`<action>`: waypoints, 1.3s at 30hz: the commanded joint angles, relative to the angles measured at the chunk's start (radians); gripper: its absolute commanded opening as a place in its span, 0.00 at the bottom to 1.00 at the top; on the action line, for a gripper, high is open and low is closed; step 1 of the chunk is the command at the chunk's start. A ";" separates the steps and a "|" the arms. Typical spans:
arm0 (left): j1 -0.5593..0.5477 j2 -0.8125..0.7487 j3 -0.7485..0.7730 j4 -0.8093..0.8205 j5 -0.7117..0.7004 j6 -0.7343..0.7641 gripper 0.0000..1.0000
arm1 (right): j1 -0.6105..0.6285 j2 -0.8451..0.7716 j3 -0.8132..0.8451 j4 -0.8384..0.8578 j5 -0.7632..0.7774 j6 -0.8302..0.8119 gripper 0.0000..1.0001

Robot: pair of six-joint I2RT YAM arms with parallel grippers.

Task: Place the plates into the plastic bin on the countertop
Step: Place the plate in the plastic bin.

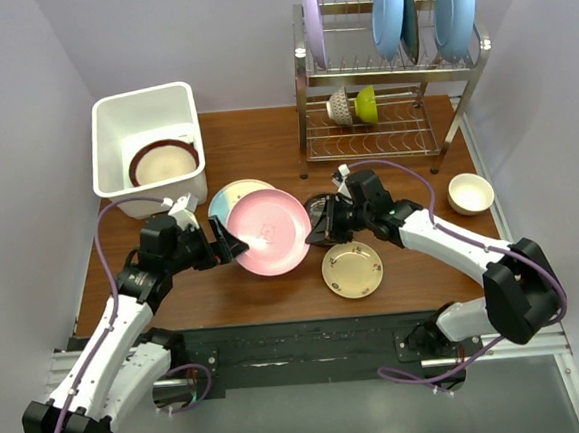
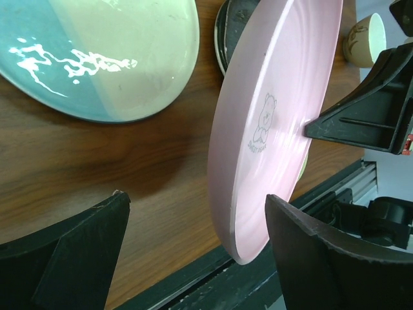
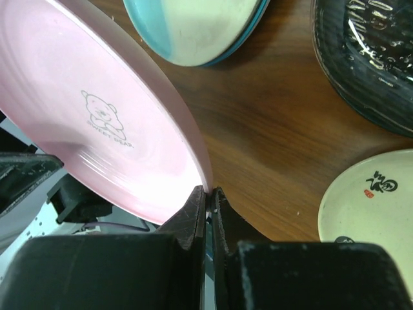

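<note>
A pink plate (image 1: 269,232) hangs tilted above the countertop (image 1: 263,138). My right gripper (image 1: 316,230) is shut on its right rim (image 3: 208,186). My left gripper (image 1: 234,249) is open, and the plate's lower edge (image 2: 251,239) sits between its fingers (image 2: 322,258), close to the right one and well apart from the left one. The half-blue half-cream plate (image 1: 228,197) lies flat behind the pink one. A dark glass plate (image 3: 368,58) lies partly hidden under my right gripper, and a small yellowish plate (image 1: 352,269) lies nearer the front. The white plastic bin (image 1: 140,100) at back left holds a cream plate with a maroon rim (image 1: 164,162).
A two-tier steel wire rack (image 1: 388,68) stands at the back right with light-blue and lilac plates upright on top and small bowls below. A cream bowl (image 1: 470,193) sits at the right edge. Grey walls close in on both sides.
</note>
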 commanded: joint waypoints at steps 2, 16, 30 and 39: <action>-0.005 0.009 -0.021 0.122 0.054 -0.040 0.85 | 0.002 -0.046 -0.014 0.070 -0.070 0.012 0.00; -0.010 0.009 -0.057 0.168 0.091 -0.056 0.20 | 0.001 -0.039 -0.034 0.106 -0.116 0.012 0.00; -0.011 0.012 -0.056 0.165 0.102 -0.057 0.00 | 0.001 -0.069 -0.070 0.122 -0.113 0.002 0.57; -0.013 0.032 -0.025 0.157 0.096 -0.048 0.00 | 0.001 -0.123 -0.077 0.084 -0.078 -0.043 0.99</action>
